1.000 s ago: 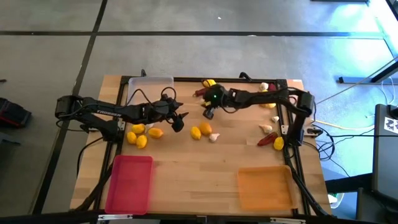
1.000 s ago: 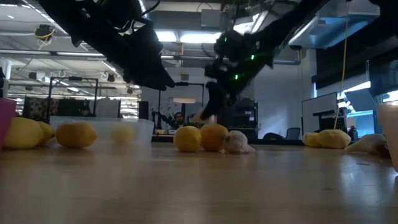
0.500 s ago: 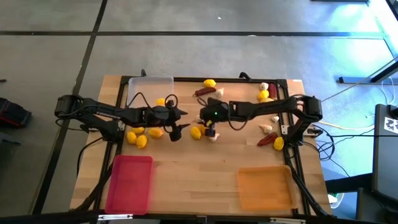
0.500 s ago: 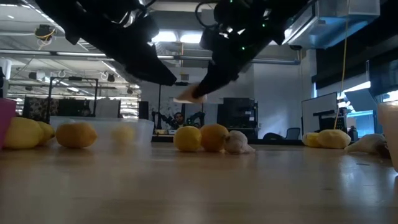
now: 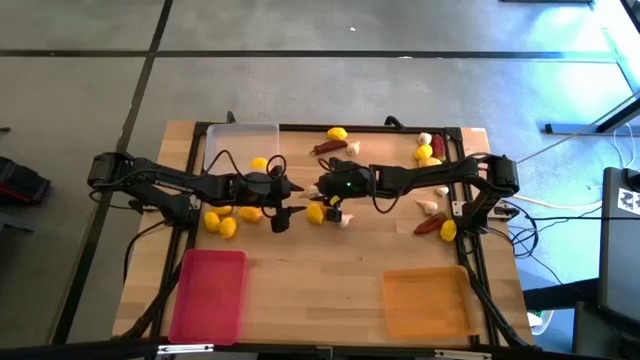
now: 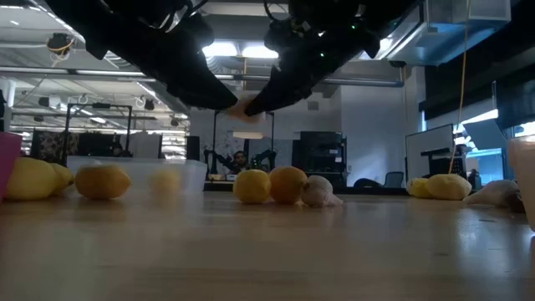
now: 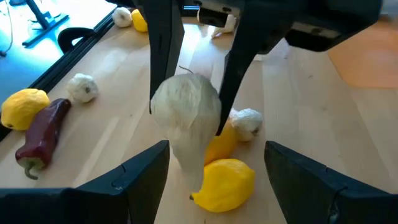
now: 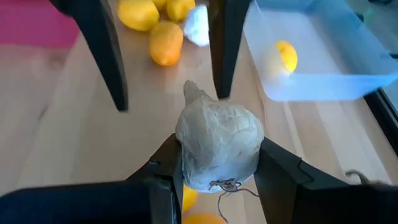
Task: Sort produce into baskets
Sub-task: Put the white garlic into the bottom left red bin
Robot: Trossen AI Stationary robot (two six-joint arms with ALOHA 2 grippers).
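My right gripper (image 5: 322, 192) is shut on a whitish garlic bulb (image 8: 217, 143), held above the middle of the table. My left gripper (image 5: 289, 207) faces it, open and empty. In the right wrist view the left gripper's fingers (image 8: 102, 56) stand on either side just beyond the bulb, apart from it. Two yellow lemons (image 5: 322, 210) and another garlic bulb (image 5: 344, 221) lie on the table under the grippers. The clear tray (image 5: 240, 138) at the far left holds one lemon (image 8: 286, 56). The pink tray (image 5: 210, 295) and the orange tray (image 5: 425, 300) lie at the near edge. My right gripper pinches the garlic bulb's round body by its two sides (image 8: 186, 149) between its two fingers. The fingers come slanting down from the table's right. The bulb's pointed stem end (image 8: 193, 92) points away from the fingers toward my left gripper. The bulb is lifted clear of the table (image 6: 242, 107).
Several lemons (image 5: 228, 215) lie left of my left gripper. More lemons, garlic bulbs and dark red chilies are scattered at the far edge (image 5: 337, 134) and the right side (image 5: 432, 222). The bare wood between the pink and orange trays (image 5: 315, 290) is free.
My right gripper has gone toward the table's left and near edges and upward with the garlic bulb, from near the far chili to a spot right in front of my left gripper. The bulb has risen well clear of the table.
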